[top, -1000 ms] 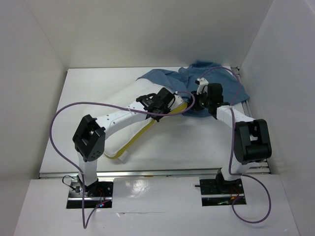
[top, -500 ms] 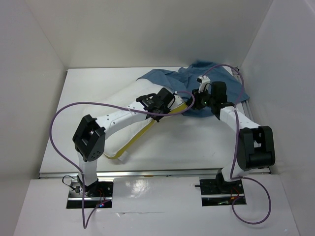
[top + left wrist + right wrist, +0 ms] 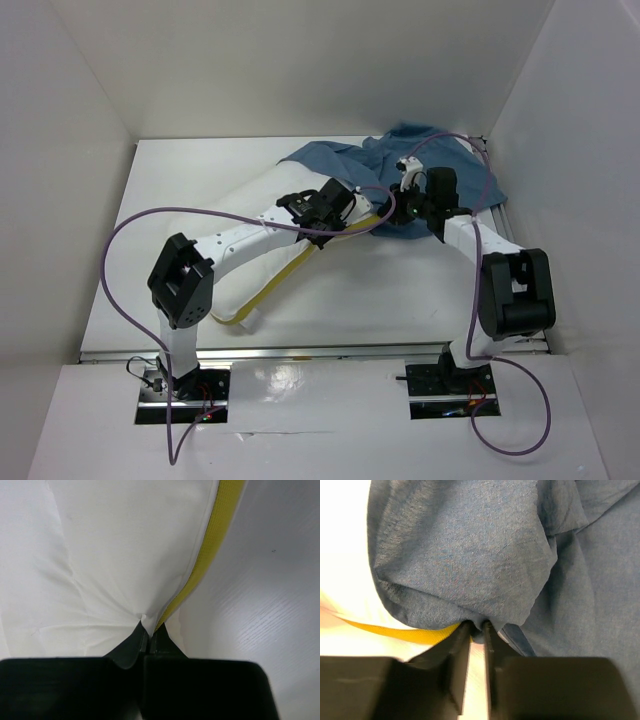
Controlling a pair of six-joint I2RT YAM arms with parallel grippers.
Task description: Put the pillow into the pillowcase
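The white pillow (image 3: 262, 200) lies slanted across the table, its yellow strip (image 3: 290, 268) along the near edge. Its far end goes under the dusty-blue pillowcase (image 3: 400, 150), which is bunched at the back right. My left gripper (image 3: 352, 220) is shut on the pillow's edge right by the yellow strip (image 3: 215, 535), as the left wrist view (image 3: 149, 632) shows. My right gripper (image 3: 392, 212) is closing on a fold of the pillowcase (image 3: 470, 555) at its edge, just above the yellow strip (image 3: 395, 630), as the right wrist view (image 3: 477, 627) shows.
White walls enclose the table (image 3: 180, 190) on the left, back and right. A metal rail (image 3: 497, 215) runs along the right edge under the cloth. Purple cables (image 3: 130, 225) loop over both arms.
The right arm shifted a little: its wrist rose toward the back right, then eased back left, its gripper now closing on the cloth. The left arm and pillow have barely moved.
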